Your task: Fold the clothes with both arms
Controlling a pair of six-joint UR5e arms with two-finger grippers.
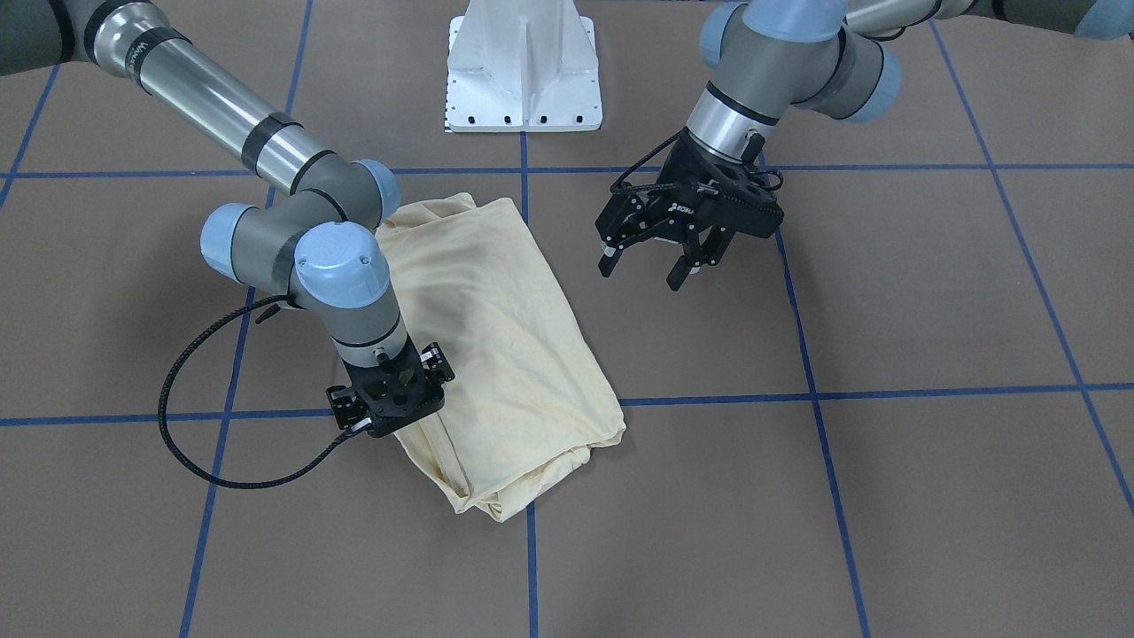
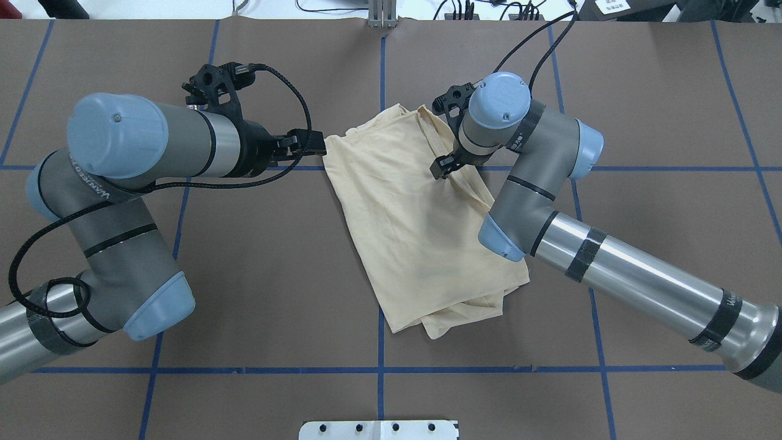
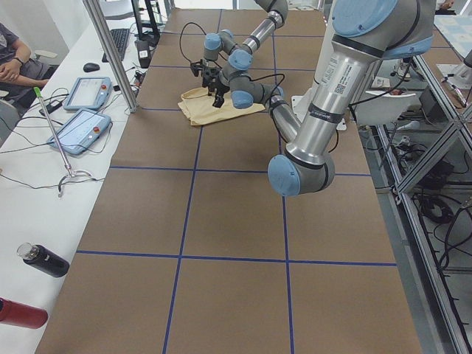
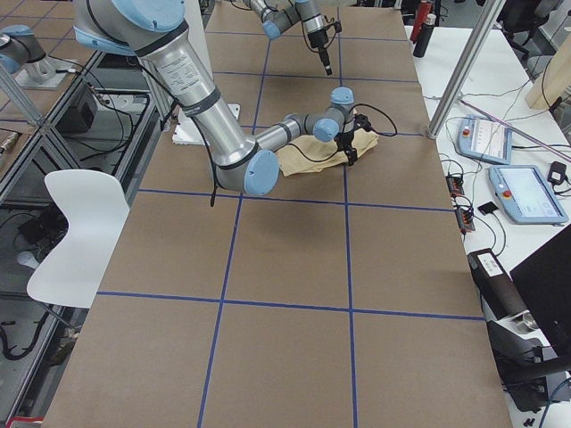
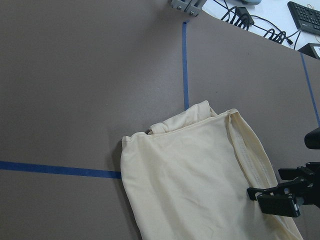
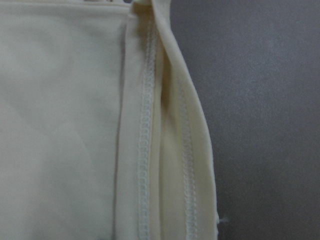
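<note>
The left arm (image 2: 116,201) and right arm (image 2: 617,260) are silver tubes with grey joints, light-blue caps (image 2: 116,125), black bands and braided black cables (image 1: 161,403).

Bare table (image 2: 256,256) flanks the shirt (image 2: 403,232) (right arm (image 2: 611,266) overhangs its right edge)

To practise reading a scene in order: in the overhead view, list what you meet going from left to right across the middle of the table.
left pincer → shirt → right arm's silver tube
</note>
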